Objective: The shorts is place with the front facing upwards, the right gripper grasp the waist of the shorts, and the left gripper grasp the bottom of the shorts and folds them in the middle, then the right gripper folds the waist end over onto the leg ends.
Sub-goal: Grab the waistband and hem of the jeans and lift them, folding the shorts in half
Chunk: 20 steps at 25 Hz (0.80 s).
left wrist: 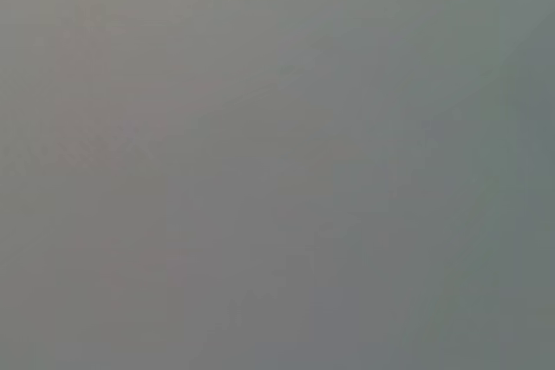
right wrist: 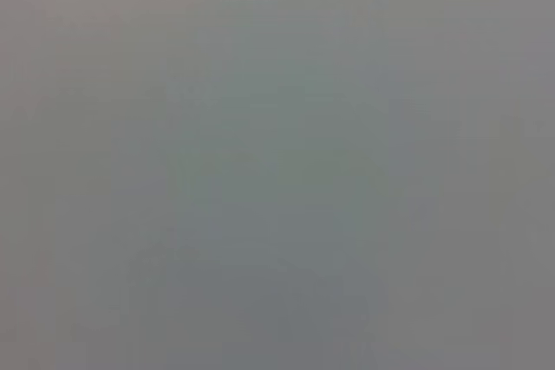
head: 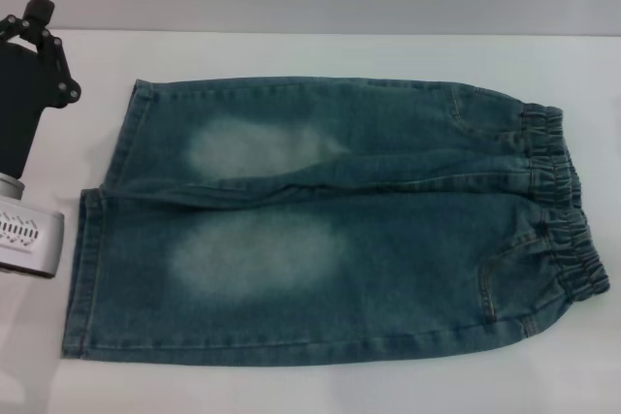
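The blue-green denim shorts (head: 330,230) lie flat on the white table, front up, with pale faded patches on both legs. The gathered elastic waist (head: 561,206) is at the right. The bottom of the shorts, its two hemmed leg ends (head: 85,269), is at the left. My left gripper (head: 37,12), a black jaw on a silver-white wrist, hovers at the far left, just beyond the upper leg's hem and clear of the cloth. The right gripper is out of view. Both wrist views show only plain grey.
The white table (head: 320,385) reaches past the shorts on every side, with a bare strip along its front edge and a wider band behind. A pale wall runs along the back.
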Available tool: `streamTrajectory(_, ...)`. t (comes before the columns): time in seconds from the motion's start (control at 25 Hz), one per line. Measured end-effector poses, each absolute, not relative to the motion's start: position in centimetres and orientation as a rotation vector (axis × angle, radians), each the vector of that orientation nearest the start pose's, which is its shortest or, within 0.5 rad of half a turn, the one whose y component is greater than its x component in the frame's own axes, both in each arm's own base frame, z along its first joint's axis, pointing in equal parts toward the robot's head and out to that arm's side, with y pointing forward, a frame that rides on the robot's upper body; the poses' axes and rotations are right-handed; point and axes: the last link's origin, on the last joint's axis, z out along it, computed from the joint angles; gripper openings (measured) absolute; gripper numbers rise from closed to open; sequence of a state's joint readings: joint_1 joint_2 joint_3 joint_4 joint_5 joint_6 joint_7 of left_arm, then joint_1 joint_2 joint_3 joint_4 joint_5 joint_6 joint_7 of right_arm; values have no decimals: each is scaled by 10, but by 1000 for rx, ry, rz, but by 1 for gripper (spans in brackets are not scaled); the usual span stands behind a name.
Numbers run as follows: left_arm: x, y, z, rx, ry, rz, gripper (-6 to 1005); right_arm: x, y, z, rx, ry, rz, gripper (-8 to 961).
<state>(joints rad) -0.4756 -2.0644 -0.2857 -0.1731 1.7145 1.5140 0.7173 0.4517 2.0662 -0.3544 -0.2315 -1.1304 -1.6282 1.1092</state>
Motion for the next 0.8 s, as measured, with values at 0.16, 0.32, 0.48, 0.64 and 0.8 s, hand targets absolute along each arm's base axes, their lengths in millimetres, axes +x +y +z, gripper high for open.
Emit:
streamTrajectory(0.16,-287,321,3,-1453,387,-241,-1,300,324,79,-1515,659,1545,0)
streamTrajectory(0.32,-284,323,1,-1463,478,-200,9,300,326,78,-1512,667,1538,0)
streamTrajectory(0.48,-283,325,3,-1459,517,-184,19,300,327,76,-1506,678,1537,-1)
streamTrajectory(0.64,-280,326,6,-1444,546,-182,30,302,327,75,-1489,695,1538,-1)
streamTrajectory(0.8,-276,325,6,-1442,585,-202,40,302,328,74,-1484,704,1533,-1)
